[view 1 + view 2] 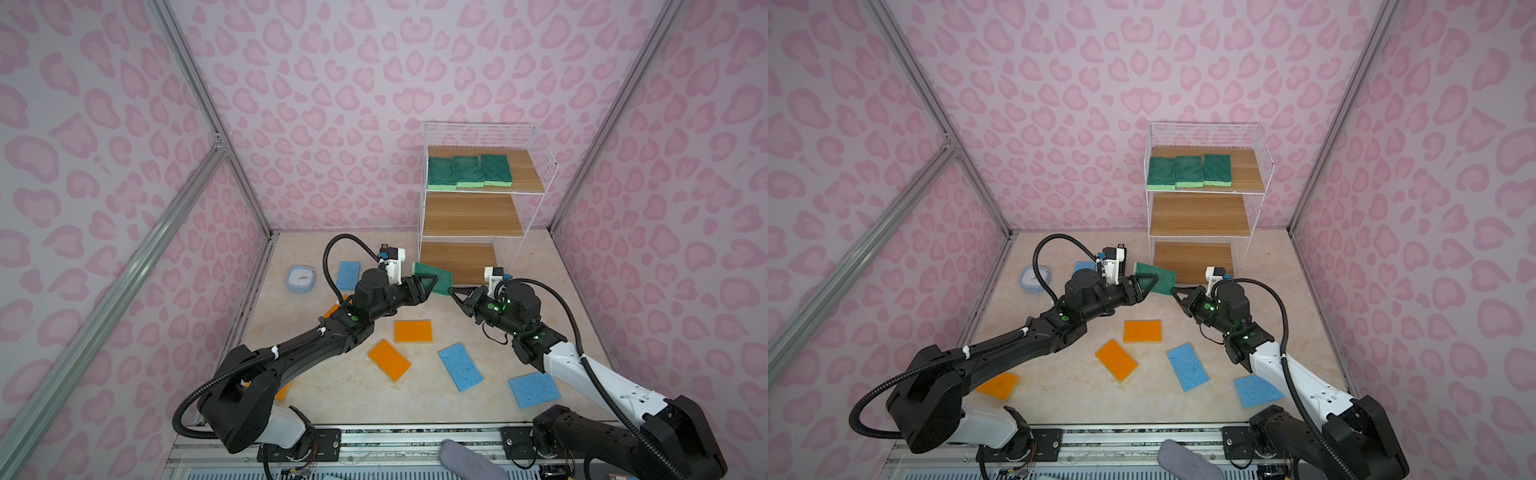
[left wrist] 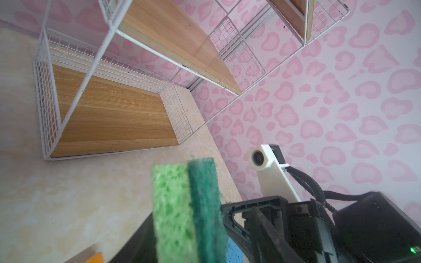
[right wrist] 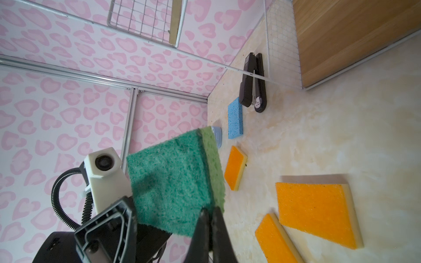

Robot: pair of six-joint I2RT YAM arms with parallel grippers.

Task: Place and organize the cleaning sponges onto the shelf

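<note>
We are in the middle of a hand-over of one green sponge [image 1: 432, 276]. It hangs in the air above the surface [image 1: 332, 395], just in front of the lowest board of the shelf [image 1: 473, 216], and touches nothing but the claws. The right claw [image 3: 210, 214] is pinched tight on one corner of it, jaws almost together on the squashed foam. The left claw [image 1: 429, 285] stands half-wide with its jaws on either side of the opposite end; we cannot tell whether they press on it yet. Three matching sponges [image 1: 467, 170] lie side by side on the top board with bare wood beside them, so we judge that this one belongs there. Next, we reckon, the right claw opens and closes again for a better grip while the left keeps the sponge up; then comes a lift to the top board. Scattered on the surface wait orange sponges [image 1: 413, 331] and blue sponges [image 1: 460, 366], and the middle and lowest boards are bare.
</note>
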